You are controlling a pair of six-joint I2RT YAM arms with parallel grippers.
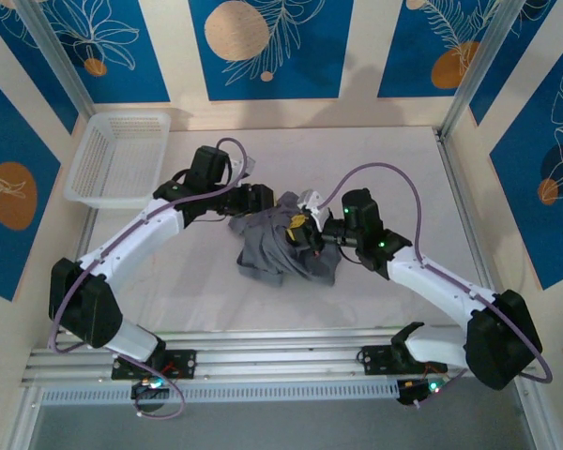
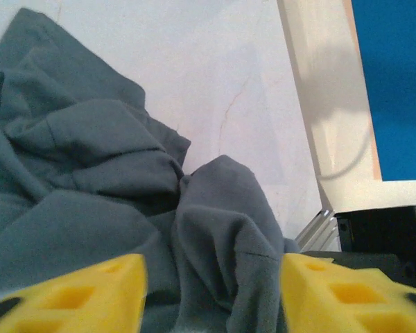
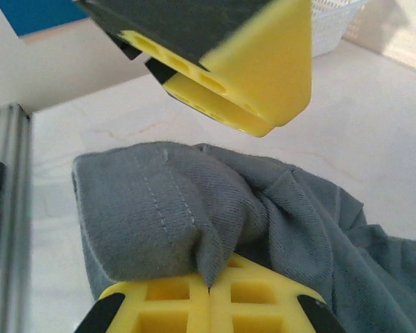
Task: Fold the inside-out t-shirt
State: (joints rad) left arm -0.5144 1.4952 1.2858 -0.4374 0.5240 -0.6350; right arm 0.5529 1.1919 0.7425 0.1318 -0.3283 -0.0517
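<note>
T-shirt [image 1: 270,251] crumpled, right end effector [image 3: 209,297] pinching fold

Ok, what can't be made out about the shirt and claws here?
Top view: the t-shirt is a crumpled heap; collar, sleeves and tag are lost in its own folds.
Left wrist view: the left claw has its fingers mostly cut off by the bottom edge, both blurred.
Right wrist view: the right claw pinches cloth, but a draped fold hides how much.

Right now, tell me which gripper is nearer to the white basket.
Left. The left gripper is open at the t-shirt's edge on the side facing the basket. The right gripper pinches the t-shirt farther right, beyond the left gripper.
</note>
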